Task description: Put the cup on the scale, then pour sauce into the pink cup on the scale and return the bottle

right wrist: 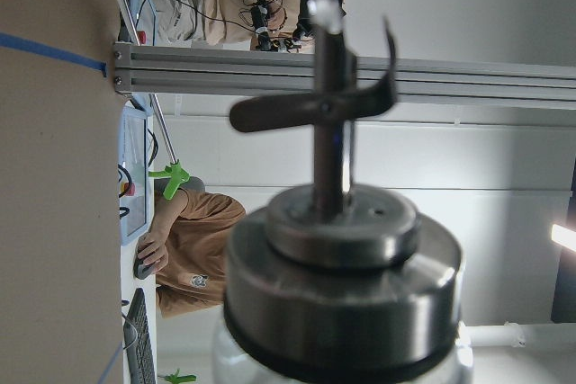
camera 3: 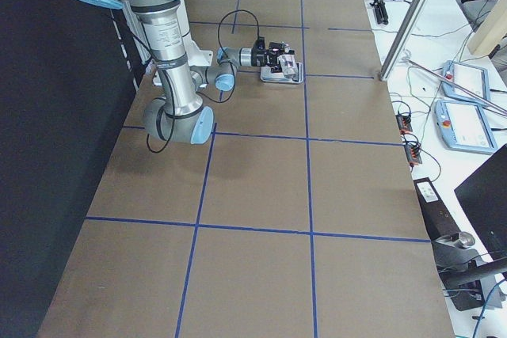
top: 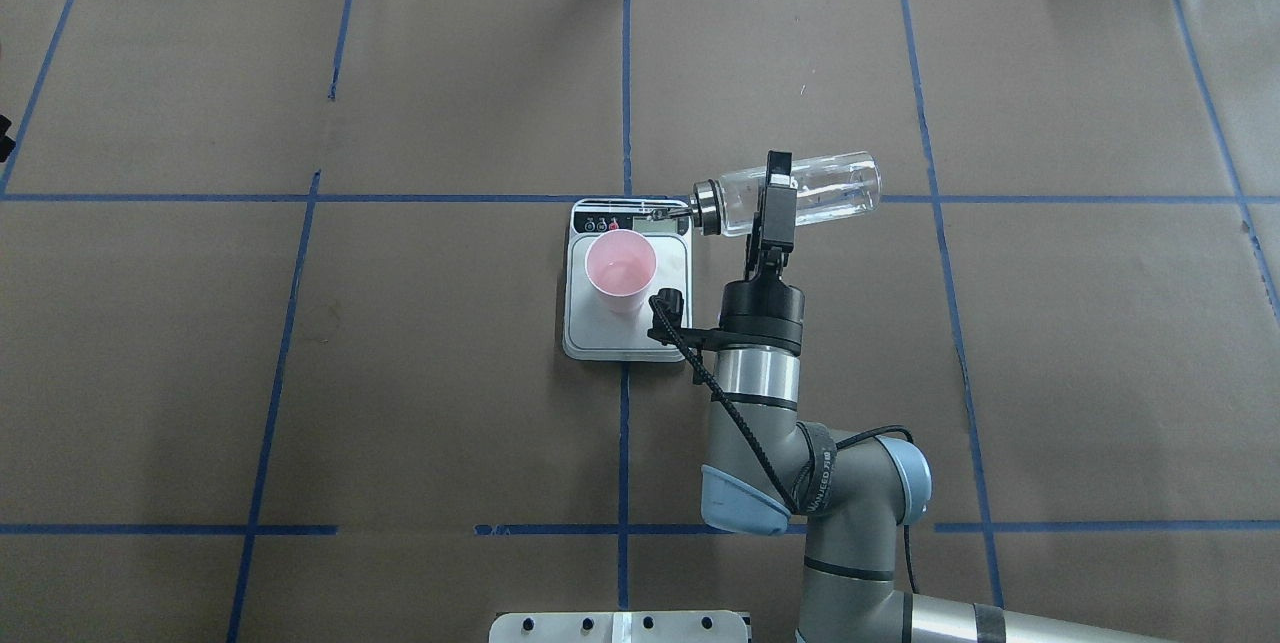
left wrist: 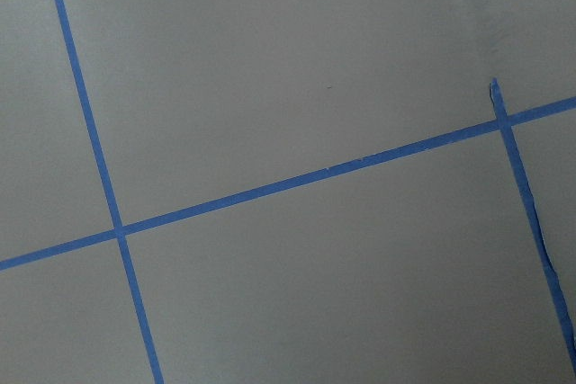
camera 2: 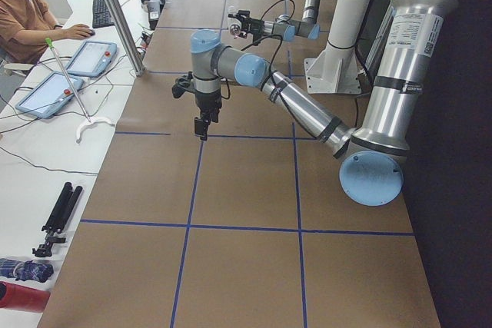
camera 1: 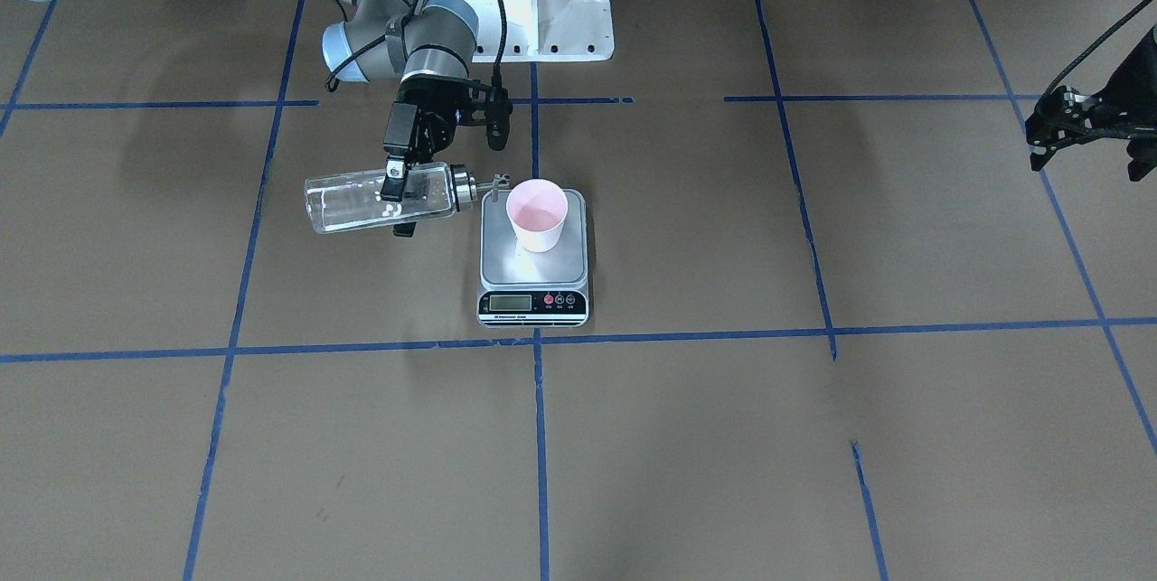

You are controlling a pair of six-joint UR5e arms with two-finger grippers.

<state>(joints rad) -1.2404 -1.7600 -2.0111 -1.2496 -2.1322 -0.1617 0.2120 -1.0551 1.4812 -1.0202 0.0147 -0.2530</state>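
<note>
**Asker:** Where is the cup?

**Me:** The cup (camera 1: 537, 214) stands upright on the scale (camera 1: 533, 276). It sits on the rear part of the steel platform, so the display (camera 1: 510, 302) on the front strip is not covered and the weight can be read.

**Asker:** And the bottle?

**Me:** I have the bottle (camera 1: 375, 199) in my right gripper (camera 1: 398, 201), whose fingers are clamped across the glass body near the collar. I hold it off the table and tipped almost level. The base points away from the scale and the spout (camera 1: 500, 183) is just at the cup's rim. I judge this to be the pouring step. Gripping the body leaves the spout free, and the flat tilt should let the liquid run slowly.

**Asker:** Is the sauce flowing?

**Me:** I cannot tell. The sauce is colourless, and I can make out no stream and no level in the cup.

**Asker:** What of your other hand?

**Me:** My left gripper (camera 1: 1048, 134) hangs well apart at the far side of the table (camera 1: 723, 436), out of the pour's way. It carries nothing that I can see, and it is spread wide open.
</note>
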